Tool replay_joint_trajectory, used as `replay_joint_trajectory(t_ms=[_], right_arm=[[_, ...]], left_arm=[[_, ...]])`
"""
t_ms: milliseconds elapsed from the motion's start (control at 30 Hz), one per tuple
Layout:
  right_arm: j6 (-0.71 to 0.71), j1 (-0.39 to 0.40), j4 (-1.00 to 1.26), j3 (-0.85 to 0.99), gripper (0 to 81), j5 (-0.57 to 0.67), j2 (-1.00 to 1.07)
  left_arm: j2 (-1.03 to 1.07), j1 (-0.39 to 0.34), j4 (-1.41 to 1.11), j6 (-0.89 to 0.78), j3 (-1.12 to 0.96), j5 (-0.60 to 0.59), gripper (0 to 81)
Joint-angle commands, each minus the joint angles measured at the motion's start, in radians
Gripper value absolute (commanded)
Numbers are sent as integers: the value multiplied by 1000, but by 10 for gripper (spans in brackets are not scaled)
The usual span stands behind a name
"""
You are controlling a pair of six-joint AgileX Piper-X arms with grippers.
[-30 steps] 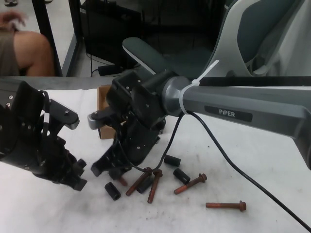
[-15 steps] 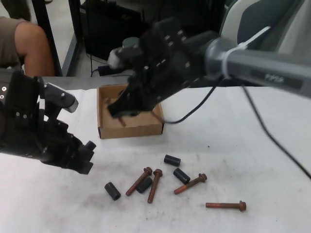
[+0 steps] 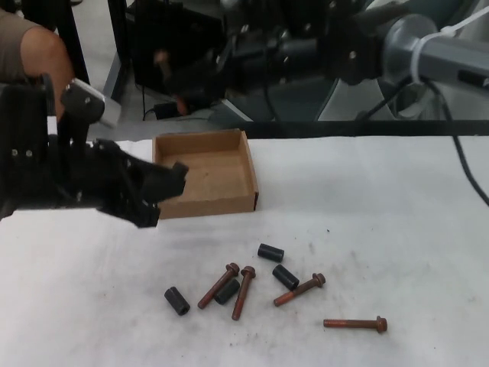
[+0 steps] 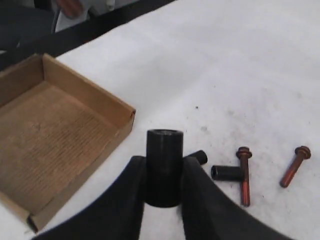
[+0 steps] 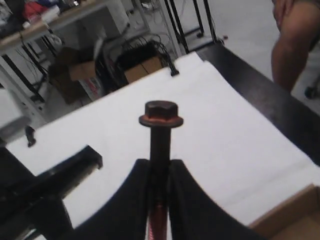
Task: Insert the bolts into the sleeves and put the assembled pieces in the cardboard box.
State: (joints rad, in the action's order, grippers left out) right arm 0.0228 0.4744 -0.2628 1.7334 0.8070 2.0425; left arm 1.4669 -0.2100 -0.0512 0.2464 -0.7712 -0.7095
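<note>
Four loose bolts [image 3: 220, 285], seemingly four loose sleeves [image 3: 176, 300]; left hand [image 4: 164, 167] tight on a sleeve [image 4: 164, 147], right hand [image 5: 159, 169] on a bolt [image 5: 160, 115].

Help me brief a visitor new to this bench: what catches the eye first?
The left gripper is shut on a black sleeve close to the cardboard box. The right gripper, raised high over the white bench, grips a rusty bolt by its shank. Scattered on it in front of the box lie loose bolts and loose sleeves.

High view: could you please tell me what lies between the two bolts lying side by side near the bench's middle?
A black sleeve lies between one bolt and the other bolt, as the high view shows.
</note>
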Motion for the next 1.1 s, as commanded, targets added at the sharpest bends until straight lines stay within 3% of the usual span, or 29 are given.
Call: replay_joint_trajectory(t_ms=[0, 367, 1067], right_arm=[[-126, -28, 185, 5, 2, 125, -22], [-226, -34, 337, 5, 2, 206, -22], [-268, -32, 335, 3, 2, 262, -55]], left_arm=[[-17, 3, -56, -4, -2, -26, 4], [-17, 3, -306, -118, -2, -26, 4], [5, 38, -354, -135, -2, -15, 4]])
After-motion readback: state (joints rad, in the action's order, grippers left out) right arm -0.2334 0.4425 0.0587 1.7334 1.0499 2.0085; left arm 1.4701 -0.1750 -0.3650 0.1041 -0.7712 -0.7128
